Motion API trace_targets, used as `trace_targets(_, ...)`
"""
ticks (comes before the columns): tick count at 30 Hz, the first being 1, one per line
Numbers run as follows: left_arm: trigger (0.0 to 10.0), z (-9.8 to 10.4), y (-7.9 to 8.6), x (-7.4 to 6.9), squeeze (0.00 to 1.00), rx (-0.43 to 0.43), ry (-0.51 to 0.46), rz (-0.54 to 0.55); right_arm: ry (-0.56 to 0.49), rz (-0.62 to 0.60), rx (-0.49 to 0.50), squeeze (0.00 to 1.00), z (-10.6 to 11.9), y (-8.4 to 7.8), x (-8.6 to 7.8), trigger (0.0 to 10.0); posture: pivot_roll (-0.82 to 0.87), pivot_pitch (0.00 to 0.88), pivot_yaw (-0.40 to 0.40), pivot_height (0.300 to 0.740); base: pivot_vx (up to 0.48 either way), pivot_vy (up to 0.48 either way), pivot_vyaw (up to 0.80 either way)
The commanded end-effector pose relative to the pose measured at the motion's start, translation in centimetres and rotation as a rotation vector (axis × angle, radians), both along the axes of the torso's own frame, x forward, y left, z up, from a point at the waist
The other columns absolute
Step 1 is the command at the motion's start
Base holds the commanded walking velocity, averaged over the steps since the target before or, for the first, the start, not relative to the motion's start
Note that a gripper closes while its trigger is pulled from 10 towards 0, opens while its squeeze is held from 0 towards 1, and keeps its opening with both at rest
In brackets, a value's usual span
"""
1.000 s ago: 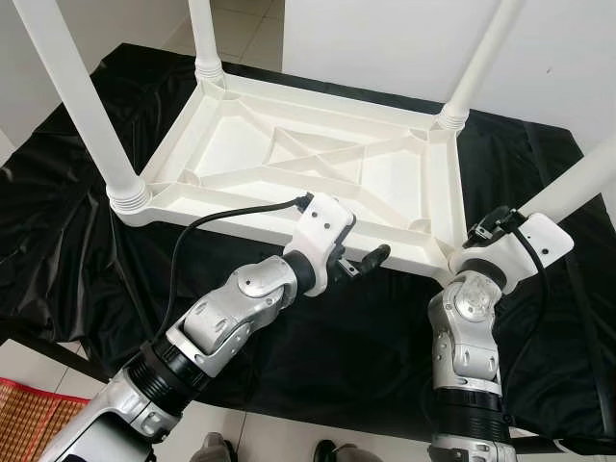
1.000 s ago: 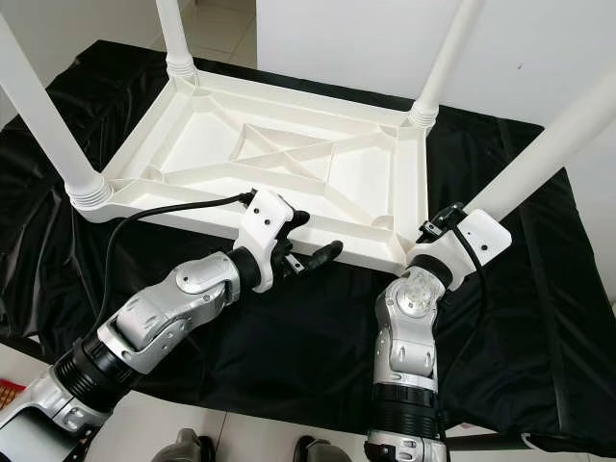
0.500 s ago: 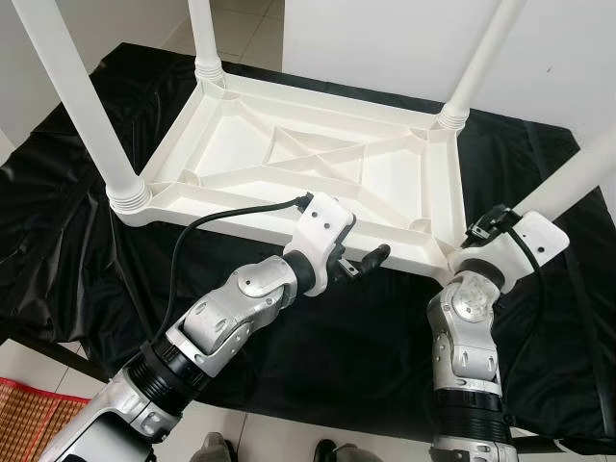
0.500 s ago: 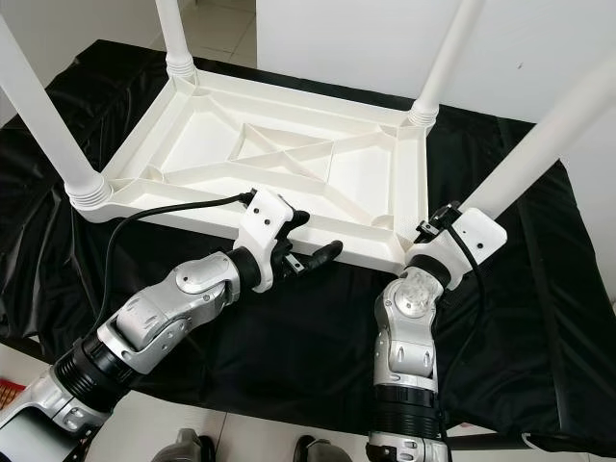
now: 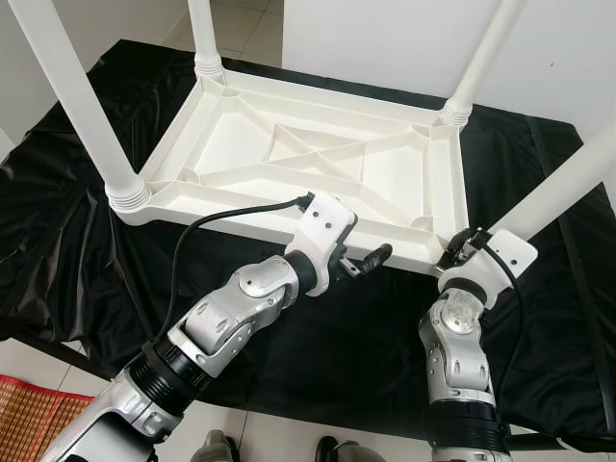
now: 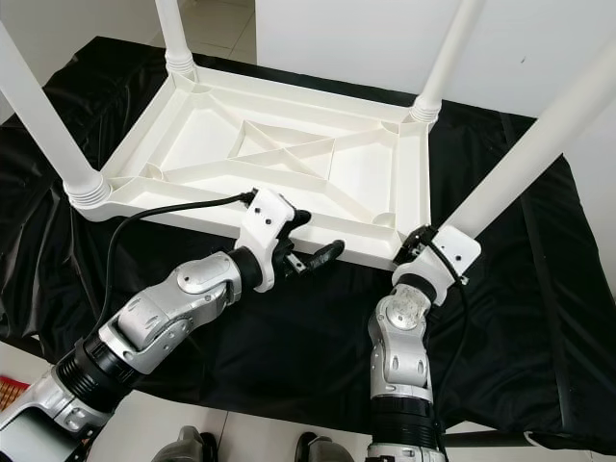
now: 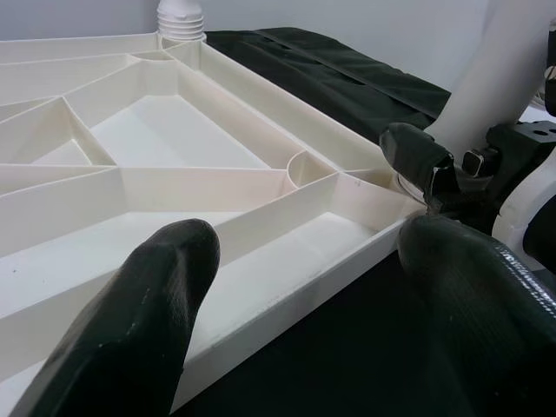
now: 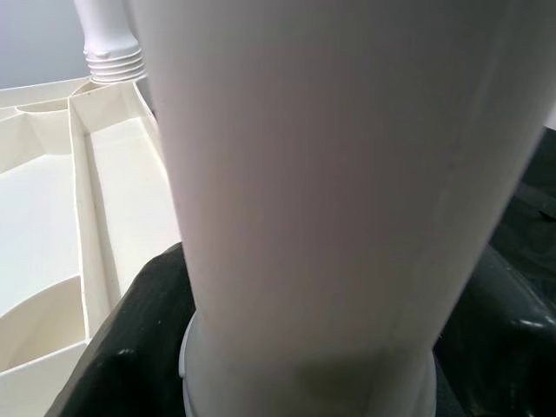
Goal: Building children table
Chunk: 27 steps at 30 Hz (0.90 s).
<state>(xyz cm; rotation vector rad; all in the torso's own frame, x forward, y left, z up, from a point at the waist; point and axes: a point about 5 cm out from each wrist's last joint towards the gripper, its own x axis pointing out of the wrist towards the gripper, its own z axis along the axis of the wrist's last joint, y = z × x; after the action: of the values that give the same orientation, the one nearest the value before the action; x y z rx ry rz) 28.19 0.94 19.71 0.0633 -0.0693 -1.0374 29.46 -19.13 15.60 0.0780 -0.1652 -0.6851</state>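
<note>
A white plastic children's tabletop [image 5: 252,207] lies upside down on a black cloth. Legs stand in its near left [image 5: 77,96], far left [image 5: 202,34] and far right [image 5: 481,48] corners. My right gripper [image 5: 460,244] is shut on the lower end of a fourth white leg [image 5: 568,183]. That leg leans up to the right, and its base is at the near right corner socket [image 7: 408,187]. My left gripper [image 5: 361,262] is open at the tabletop's near rim, one finger [image 7: 130,330] over the ribbed underside and the other finger [image 7: 478,295] outside the edge.
The black cloth [image 5: 58,241] covers a low platform and hangs in folds on every side. A white wall rises behind. Pale floor tiles and a red woven mat [image 5: 24,414] lie at the near left. Shoes [image 5: 217,448] show at the bottom edge.
My right arm has pulled in and down to the left, bringing the leg's base to the near right corner. The left arm has stayed in place.
</note>
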Motion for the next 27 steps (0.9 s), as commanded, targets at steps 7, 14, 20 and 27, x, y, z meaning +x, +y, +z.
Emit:
trace_targets(7,10.0,-0.29,-0.73,-1.38,0.00,0.024,0.000,-0.268,0.058,-0.002,-0.015,0.00,-1.33,-0.85,-0.31,10.0,0.03,0.169,-0.027,0.740,0.000,0.000,0.00)
trace_targets(14,10.0,-0.26,-0.74,-1.35,0.00,0.023,-0.001,-0.267,0.048,0.015,-0.037,0.00,-1.00,-1.22,-0.32,10.0,0.03,0.171,-0.028,0.740,0.000,0.000,0.00)
trace_targets(20,10.0,-0.22,-0.71,-1.28,0.00,0.024,-0.002,-0.266,0.040,0.030,-0.047,0.00,-0.86,-1.52,-0.33,10.0,0.03,0.176,-0.028,0.740,0.000,0.000,0.00)
trace_targets(27,10.0,-0.15,-0.59,-1.17,0.00,0.025,-0.002,-0.261,0.021,0.075,-0.074,0.00,-0.57,-1.50,-0.16,8.7,0.03,0.179,-0.026,0.740,0.000,0.000,0.00)
